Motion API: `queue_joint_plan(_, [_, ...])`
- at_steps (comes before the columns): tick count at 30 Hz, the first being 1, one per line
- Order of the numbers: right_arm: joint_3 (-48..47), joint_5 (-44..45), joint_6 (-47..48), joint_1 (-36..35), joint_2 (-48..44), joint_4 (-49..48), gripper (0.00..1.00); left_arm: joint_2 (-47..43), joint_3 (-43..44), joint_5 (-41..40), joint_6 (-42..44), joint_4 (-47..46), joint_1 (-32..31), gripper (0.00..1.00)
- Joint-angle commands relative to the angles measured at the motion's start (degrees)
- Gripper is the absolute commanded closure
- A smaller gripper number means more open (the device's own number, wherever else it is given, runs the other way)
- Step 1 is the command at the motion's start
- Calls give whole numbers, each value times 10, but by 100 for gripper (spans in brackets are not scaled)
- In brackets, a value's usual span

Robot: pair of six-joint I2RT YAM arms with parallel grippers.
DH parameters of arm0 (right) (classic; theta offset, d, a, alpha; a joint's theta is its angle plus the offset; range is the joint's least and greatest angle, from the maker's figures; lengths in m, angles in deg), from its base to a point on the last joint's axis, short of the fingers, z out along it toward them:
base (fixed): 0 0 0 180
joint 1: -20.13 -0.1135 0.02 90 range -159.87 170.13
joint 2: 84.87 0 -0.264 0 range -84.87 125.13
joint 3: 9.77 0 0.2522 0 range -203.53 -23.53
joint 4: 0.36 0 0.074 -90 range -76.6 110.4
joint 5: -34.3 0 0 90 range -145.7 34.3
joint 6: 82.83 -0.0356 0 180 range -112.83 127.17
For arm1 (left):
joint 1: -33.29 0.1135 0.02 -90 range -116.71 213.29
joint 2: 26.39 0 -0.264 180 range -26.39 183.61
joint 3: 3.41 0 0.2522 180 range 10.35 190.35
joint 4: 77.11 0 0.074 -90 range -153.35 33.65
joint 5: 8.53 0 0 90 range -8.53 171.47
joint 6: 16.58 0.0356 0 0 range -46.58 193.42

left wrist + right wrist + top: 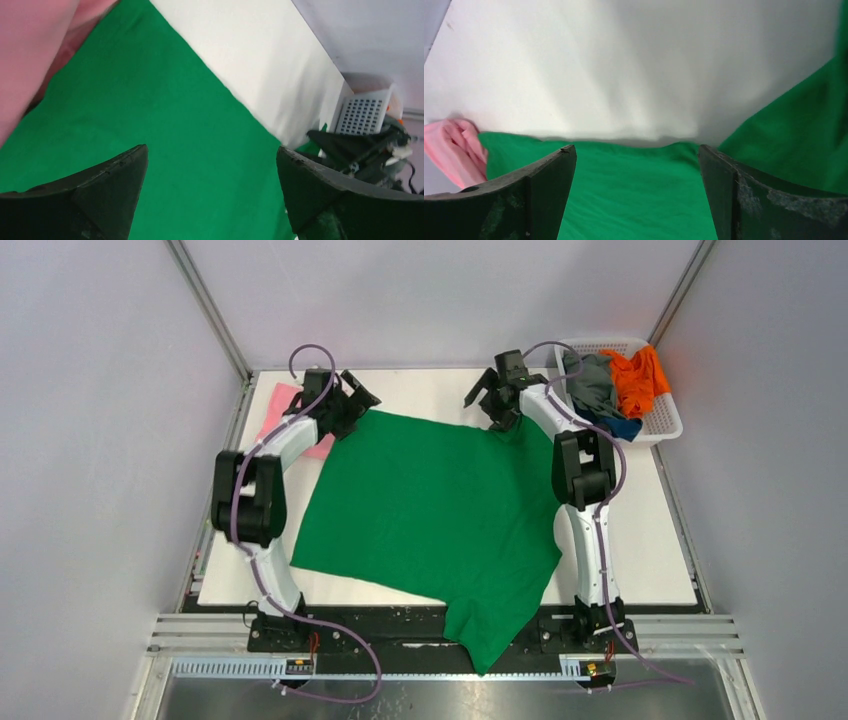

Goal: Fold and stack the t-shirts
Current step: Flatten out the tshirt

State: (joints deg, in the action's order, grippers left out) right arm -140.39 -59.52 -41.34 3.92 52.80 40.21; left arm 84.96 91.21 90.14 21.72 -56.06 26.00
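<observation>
Top external: green t-shirt [430, 505] lay spread on the table [420, 388]. Left gripper [356, 400] and right gripper [490, 396] hung at its far corners, jaws released, empty. Judged: flattening done; first fold next, needing both corners pinched.

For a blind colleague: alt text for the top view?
A green t-shirt lies spread on a white table, the left gripper and right gripper open at its far corners. Pink shirt far left; basket far right holds orange, grey and blue shirts.

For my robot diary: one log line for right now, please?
left gripper: open over green shirt | right gripper: open over green shirt | green shirt: spread out, unfolded | pink shirt: far-left corner | basket: holds other shirts
</observation>
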Motion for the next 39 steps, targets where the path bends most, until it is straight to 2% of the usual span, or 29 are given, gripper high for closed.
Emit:
queue_joint_plan(1, [-13, 0, 85, 11, -42, 33, 1, -109, -86, 1, 57, -27, -6, 1])
queue_joint_plan(4, [28, 8, 126, 11, -82, 31, 1, -145, -138, 1, 61, -25, -11, 1])
queue_joint_plan(12, [265, 28, 157, 11, -207, -47, 1, -170, -195, 3, 100, 12, -27, 1])
queue_joint_plan(17, [274, 30, 157, 11, -189, -52, 1, -161, -190, 10, 108, 25, -30, 1])
queue_joint_plan(21, [178, 51, 160, 12, -131, -41, 1, -155, -194, 10, 109, 28, -32, 1])
queue_joint_plan(28, [-251, 42, 160, 22, 96, 152, 0, -170, -189, -22, 119, 62, -33, 1])
queue_joint_plan(29, [-300, 40, 155, 26, 114, 167, 1, -177, -191, -25, 121, 65, -33, 1])
queue_joint_plan(31, [-327, 13, 142, 32, 113, 173, 0, -198, -198, -31, 121, 70, -33, 1])
queue_joint_plan(32, [-308, 6, 143, 32, 92, 167, 1, -208, -202, -35, 121, 72, -33, 1])
queue_joint_plan(39, [90, 6, 207, 17, -176, 56, 0, -255, -246, -19, 110, 68, -34, 1])
